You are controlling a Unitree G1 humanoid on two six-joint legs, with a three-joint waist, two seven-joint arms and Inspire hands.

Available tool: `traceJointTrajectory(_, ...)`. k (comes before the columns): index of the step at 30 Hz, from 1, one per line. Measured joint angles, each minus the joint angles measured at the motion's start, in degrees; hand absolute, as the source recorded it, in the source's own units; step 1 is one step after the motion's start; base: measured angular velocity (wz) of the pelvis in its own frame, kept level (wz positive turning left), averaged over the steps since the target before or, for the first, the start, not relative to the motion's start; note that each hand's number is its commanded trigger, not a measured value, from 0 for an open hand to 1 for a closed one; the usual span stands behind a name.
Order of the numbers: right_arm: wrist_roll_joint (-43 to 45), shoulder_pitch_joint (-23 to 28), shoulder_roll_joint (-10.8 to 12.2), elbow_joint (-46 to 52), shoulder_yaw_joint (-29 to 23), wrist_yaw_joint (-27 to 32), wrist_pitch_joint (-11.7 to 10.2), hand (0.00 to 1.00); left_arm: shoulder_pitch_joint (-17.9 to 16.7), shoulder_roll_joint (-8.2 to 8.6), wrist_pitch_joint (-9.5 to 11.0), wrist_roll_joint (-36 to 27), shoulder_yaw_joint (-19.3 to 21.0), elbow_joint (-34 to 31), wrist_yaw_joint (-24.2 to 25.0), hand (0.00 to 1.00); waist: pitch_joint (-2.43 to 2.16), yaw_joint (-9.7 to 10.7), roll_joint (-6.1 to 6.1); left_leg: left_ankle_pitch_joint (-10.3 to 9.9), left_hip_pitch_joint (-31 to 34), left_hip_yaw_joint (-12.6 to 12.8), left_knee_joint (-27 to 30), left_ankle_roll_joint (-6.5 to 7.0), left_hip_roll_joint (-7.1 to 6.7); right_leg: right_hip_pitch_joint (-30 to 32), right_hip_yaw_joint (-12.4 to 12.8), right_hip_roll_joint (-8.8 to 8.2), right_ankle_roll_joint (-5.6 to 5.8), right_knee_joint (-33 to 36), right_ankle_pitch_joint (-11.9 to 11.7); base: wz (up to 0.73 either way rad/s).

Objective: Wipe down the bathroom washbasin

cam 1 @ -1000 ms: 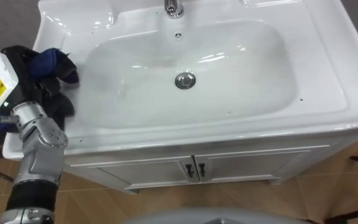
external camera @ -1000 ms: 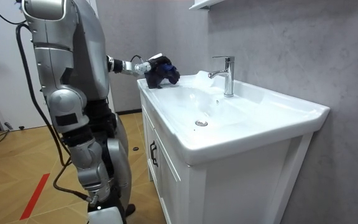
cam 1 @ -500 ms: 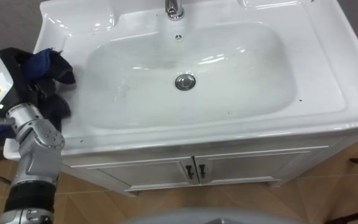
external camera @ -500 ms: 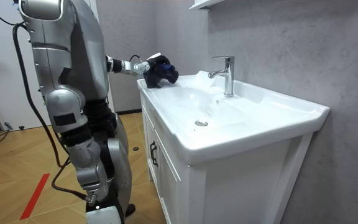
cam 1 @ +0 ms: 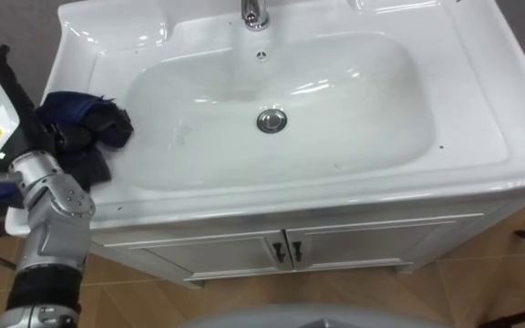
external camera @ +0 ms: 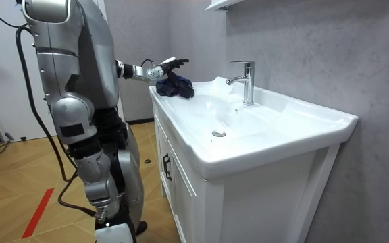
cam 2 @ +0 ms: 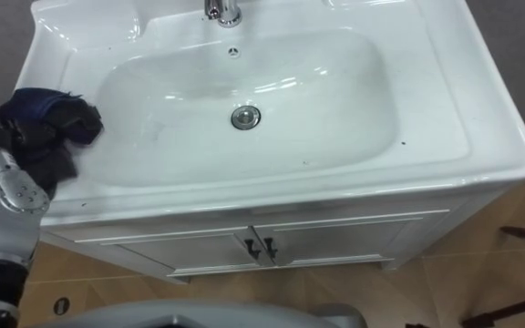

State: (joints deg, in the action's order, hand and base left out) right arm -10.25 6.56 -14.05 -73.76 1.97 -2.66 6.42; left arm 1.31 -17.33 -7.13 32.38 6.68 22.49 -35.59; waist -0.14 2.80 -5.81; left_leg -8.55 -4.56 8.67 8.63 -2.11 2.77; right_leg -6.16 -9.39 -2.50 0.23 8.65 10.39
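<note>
Released since earlier frame: left robot hand [external camera: 166,65] now has fingers straight, lifted just above dark cloth [cam 1: 87,129], holding nothing. Cloth lies bunched on left rim of basin [cam 1: 481,128], one fold at bowl edge. Bowl likely still to wipe. Risk: regrasp catches single loose fold, cloth trails; sideways nudge drops it off outer edge.

white basin [cam 1: 463,100], dark blue cloth [cam 1: 85,128]
</note>
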Motion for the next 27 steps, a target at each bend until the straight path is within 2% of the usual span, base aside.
traceJointTrajectory(12,-0.5,-0.5,-0.1,0.0,0.2,0.0,0.6,0.00,0.0,0.02,0.0,-0.3,-0.1,-0.4,0.0,0.00,0.05,0.1,0.05,0.0,0.1,-0.3,0.1,0.01,-0.26,0.1,-0.1,-0.29,0.16,0.0,0.2,0.00)
traceJointTrajectory(14,-0.6,-0.7,0.0,-0.5,0.2,0.0,0.5,0.00,0.0,0.07,0.2,-2.0,-0.1,-1.3,0.0,0.00,0.08,0.2,0.14,0.0,0.1,-0.8,0.0,0.01,-0.39,0.1,-0.2,-0.31,0.24,0.0,0.3,0.05)
traceJointTrajectory(17,-0.6,-1.5,0.2,-1.9,0.2,0.0,0.4,0.00,0.0,0.07,0.8,-8.0,0.2,-4.6,0.0,0.00,0.09,-0.1,0.43,0.0,0.2,-0.8,0.1,0.02,-0.41,0.2,-0.1,-0.30,0.24,0.0,0.3,-0.01)
traceJointTrajectory(20,-0.7,-1.4,0.4,-1.8,-0.1,0.1,0.3,0.00,0.1,0.07,2.3,-15.1,1.9,-6.9,-0.1,0.00,0.06,-0.1,0.55,0.0,-0.1,-0.9,0.1,0.02,-0.42,0.1,0.0,-0.34,0.24,0.0,0.3,-0.04)
traceJointTrajectory(22,-0.7,-1.0,0.6,-1.8,-1.0,0.1,-0.3,0.00,0.5,0.11,2.9,-22.3,3.8,-8.8,0.0,0.00,0.08,-0.1,0.62,0.0,-0.1,-1.0,0.1,0.02,-0.42,0.1,0.0,-0.34,0.23,0.1,0.3,0.00)
traceJointTrajectory(27,-0.8,-0.7,1.0,-1.8,-1.1,0.0,-1.5,0.00,0.4,0.15,4.6,-30.9,6.6,-12.6,0.4,0.00,0.16,-0.2,1.05,0.0,-0.1,-0.9,0.1,0.02,-0.42,0.0,0.0,-0.33,0.24,0.1,0.3,0.00)
